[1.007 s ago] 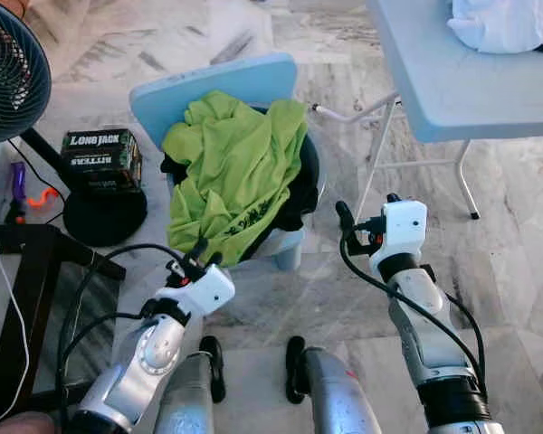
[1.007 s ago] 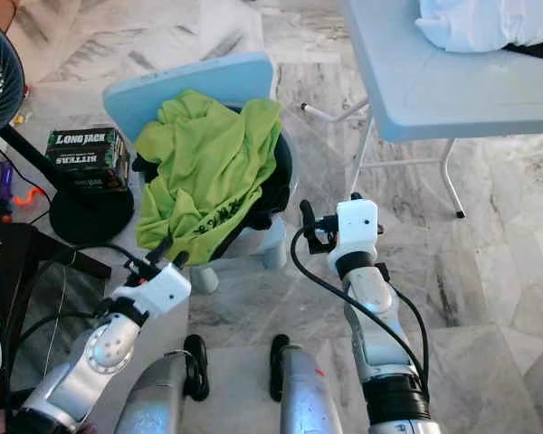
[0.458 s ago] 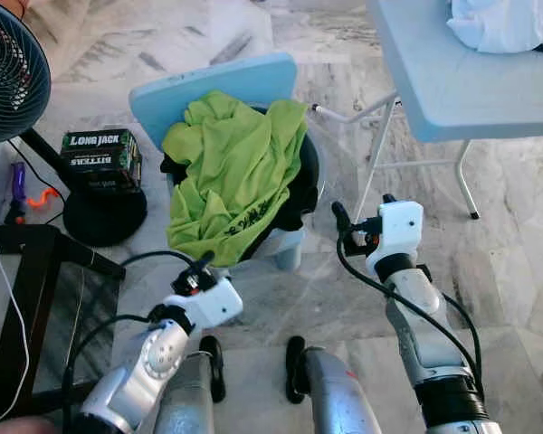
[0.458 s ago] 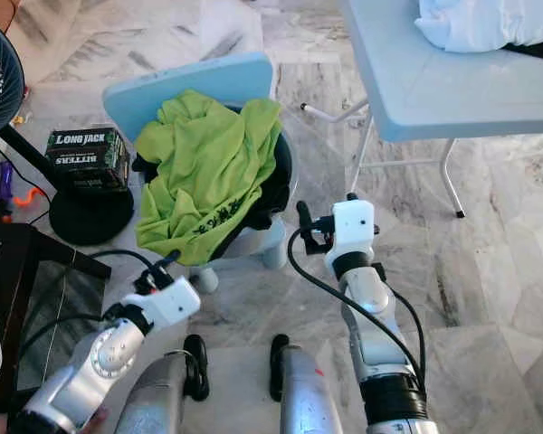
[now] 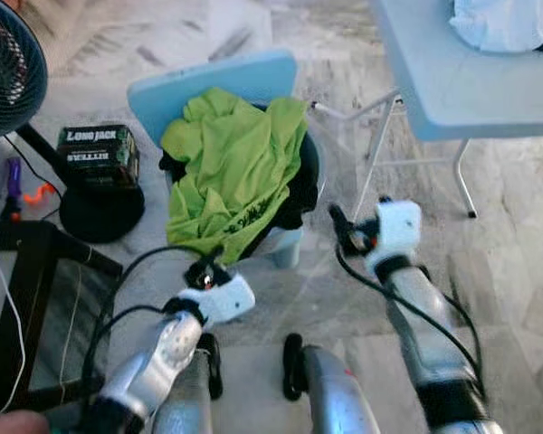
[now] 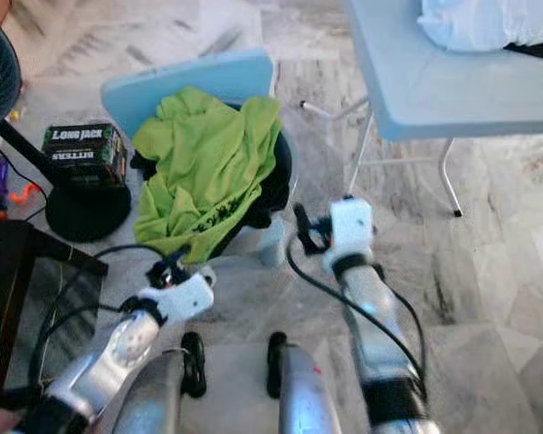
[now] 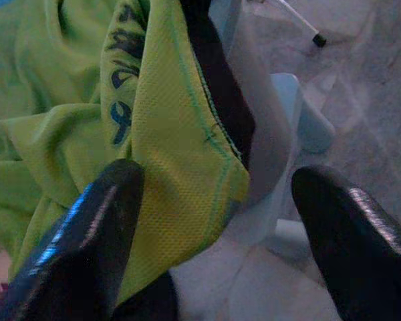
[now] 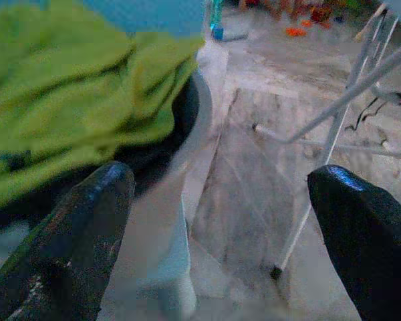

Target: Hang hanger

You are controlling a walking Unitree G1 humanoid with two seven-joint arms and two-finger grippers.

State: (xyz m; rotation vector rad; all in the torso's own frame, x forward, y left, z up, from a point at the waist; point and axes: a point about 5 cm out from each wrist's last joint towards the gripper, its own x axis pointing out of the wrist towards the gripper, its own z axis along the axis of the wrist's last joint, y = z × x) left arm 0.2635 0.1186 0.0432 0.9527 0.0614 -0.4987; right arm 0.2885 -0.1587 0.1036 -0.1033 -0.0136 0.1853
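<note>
1. Approach step, as I judge it — no hanger can be made out; green shirt (image 5: 235,167) is heaped over the pale grey basket (image 5: 309,172) on the blue stool (image 5: 219,83).
2. Left gripper (image 7: 214,221), fingers spread and empty, hovers just short of the shirt's hem; right gripper (image 8: 220,221), also spread, sits beside the basket's rim.
3. Next: probably find the hanger under the cloth.
4. Since a second ago, the left gripper has crept closer to the shirt.
</note>
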